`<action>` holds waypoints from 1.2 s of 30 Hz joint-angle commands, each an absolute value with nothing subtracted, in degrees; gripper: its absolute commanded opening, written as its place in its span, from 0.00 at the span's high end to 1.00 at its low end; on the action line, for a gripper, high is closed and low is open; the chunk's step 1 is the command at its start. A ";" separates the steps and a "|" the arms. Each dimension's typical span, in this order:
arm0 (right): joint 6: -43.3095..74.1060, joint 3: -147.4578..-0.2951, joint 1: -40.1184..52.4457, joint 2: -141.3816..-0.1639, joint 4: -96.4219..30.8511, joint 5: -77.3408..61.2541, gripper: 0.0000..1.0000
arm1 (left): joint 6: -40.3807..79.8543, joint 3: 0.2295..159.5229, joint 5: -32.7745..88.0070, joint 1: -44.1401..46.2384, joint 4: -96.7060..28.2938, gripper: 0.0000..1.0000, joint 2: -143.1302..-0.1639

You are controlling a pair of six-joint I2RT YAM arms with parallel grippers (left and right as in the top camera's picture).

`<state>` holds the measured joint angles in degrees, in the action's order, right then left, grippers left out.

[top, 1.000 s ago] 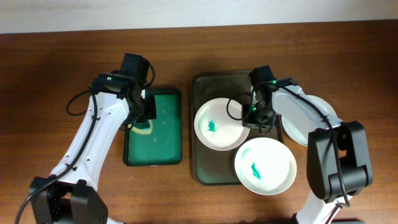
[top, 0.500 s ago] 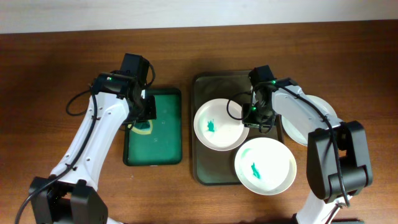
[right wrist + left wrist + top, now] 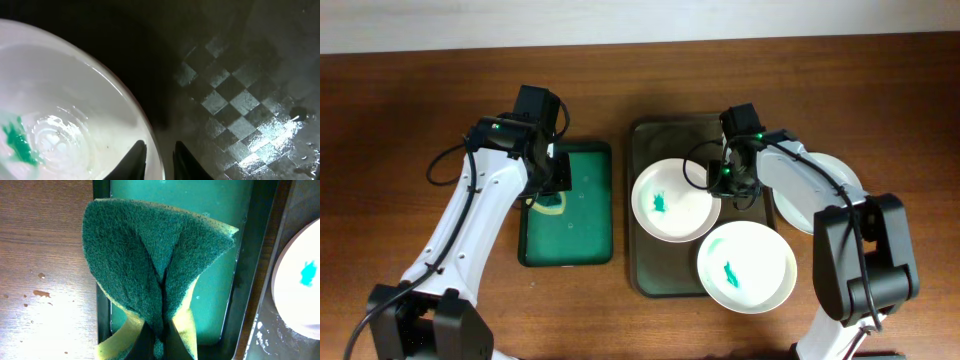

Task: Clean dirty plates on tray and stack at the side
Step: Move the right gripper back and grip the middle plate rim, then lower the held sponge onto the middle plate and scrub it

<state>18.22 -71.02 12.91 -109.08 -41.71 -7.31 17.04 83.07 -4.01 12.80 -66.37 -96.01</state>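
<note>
Two white plates lie on the brown-olive tray (image 3: 650, 272). One plate (image 3: 670, 200) with a teal smear lies at its left. A second smeared plate (image 3: 747, 265) overhangs the tray's front right corner. A third, plain plate (image 3: 825, 190) sits on the table to the right, partly hidden by my right arm. My right gripper (image 3: 728, 180) straddles the first plate's right rim, closing on it, one finger inside the plate (image 3: 75, 125) and one outside. My left gripper (image 3: 552, 185) is shut on a folded green and yellow sponge (image 3: 150, 255) above the green tray (image 3: 580, 240).
The small green tray stands left of the brown tray, close beside it. The brown tray's floor (image 3: 240, 100) is wet and shiny. Brown wooden table (image 3: 400, 150) surrounds both trays, with a few water drops (image 3: 40, 292) left of the green tray.
My right gripper has shifted slightly toward the back at the plate's rim. The plate has barely moved. My left arm and the sponge have stayed still.
</note>
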 commanded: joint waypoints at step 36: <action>17.34 -70.94 11.20 -106.43 -44.31 -1.91 0.41 | 8.01 83.24 4.40 16.86 -59.07 1.00 -95.88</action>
<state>19.31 -70.91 11.44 -108.42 -44.53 -2.55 13.23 83.07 -2.81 16.91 -60.07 -96.01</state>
